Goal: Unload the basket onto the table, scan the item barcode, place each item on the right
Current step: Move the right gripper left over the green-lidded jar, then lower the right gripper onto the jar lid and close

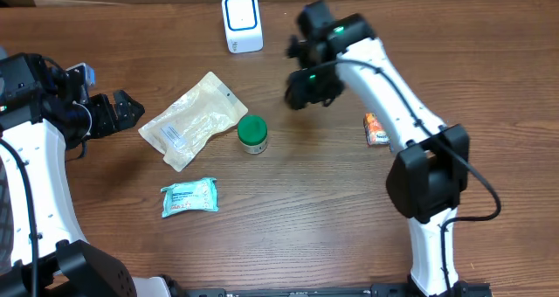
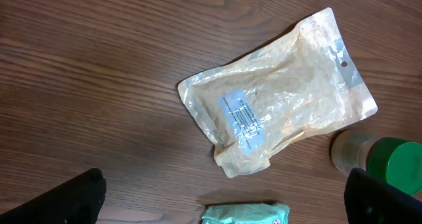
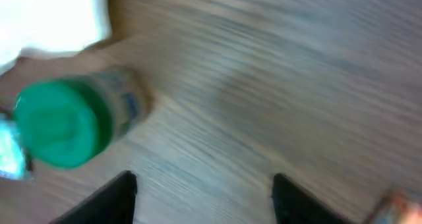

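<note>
Green-lidded jar [image 1: 253, 133] standing upright on the wooden table [image 1: 314, 210] just beside the clear pouch [image 1: 192, 120], right gripper [image 1: 307, 92] hovering near the jar with fingers parted and gripping nothing, left gripper [image 1: 122, 112] spreading wide and empty beyond the pouch, white scanner [image 1: 242, 22] sitting at the table's far edge.

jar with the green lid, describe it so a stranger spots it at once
On the wooden table, look near the middle, beside the pale pouch. The jar stands there: the only round thing, green-lidded, while the pouch and teal packet lie flat.
</note>
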### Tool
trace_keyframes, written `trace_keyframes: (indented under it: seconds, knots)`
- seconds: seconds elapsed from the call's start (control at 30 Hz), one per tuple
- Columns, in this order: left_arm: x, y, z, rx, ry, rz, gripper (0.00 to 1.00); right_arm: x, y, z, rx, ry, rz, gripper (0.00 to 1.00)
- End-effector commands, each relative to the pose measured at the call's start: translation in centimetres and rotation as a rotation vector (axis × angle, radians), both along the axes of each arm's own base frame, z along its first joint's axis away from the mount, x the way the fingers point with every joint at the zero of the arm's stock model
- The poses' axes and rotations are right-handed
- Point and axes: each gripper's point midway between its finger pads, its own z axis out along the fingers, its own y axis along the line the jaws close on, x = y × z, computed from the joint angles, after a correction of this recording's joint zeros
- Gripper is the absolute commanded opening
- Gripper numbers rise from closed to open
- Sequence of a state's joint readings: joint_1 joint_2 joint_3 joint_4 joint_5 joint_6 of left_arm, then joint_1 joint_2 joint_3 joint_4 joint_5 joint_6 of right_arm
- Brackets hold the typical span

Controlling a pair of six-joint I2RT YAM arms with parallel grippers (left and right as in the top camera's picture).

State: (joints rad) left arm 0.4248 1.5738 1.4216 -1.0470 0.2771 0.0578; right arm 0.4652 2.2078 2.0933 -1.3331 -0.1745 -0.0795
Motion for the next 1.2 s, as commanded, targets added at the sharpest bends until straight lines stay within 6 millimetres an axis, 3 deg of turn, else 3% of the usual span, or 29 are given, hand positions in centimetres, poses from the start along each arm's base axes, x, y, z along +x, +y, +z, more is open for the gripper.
trace_keyframes:
  seconds: [0.0, 0.03, 0.07, 0.27, 0.6, 1.17]
  knots:
    - [0.1, -0.3, 0.4, -0.002, -0.013, 0.0, 1.0, -0.9, 3.6, 0.7, 0.013, -0.115, 0.33, 0.86]
    - [0.1, -0.3, 0.4, -0.002, -0.013, 0.0, 1.0, -1.1, 4.3, 0.7, 0.014, -0.131, 0.373, 0.96]
    - [0.1, -0.3, 0.4, -0.002, -0.014, 0.0, 1.0, -1.4, 5.0, 0.7, 0.012, -0.148, 0.418, 1.0]
    - [0.1, -0.3, 0.4, -0.002, -0.013, 0.0, 1.0, -2.8, 7.8, -1.0, -0.009, -0.176, 0.601, 1.0]
    - [0.1, -0.3, 0.4, -0.002, -0.013, 0.0, 1.0, -3.2, 8.6, -4.3, -0.009, -0.121, 0.63, 1.0]
    - [0.1, -0.3, 0.4, -0.002, -0.014, 0.0, 0.99, -3.6, 9.9, -4.1, 0.071, -0.112, 0.645, 0.99]
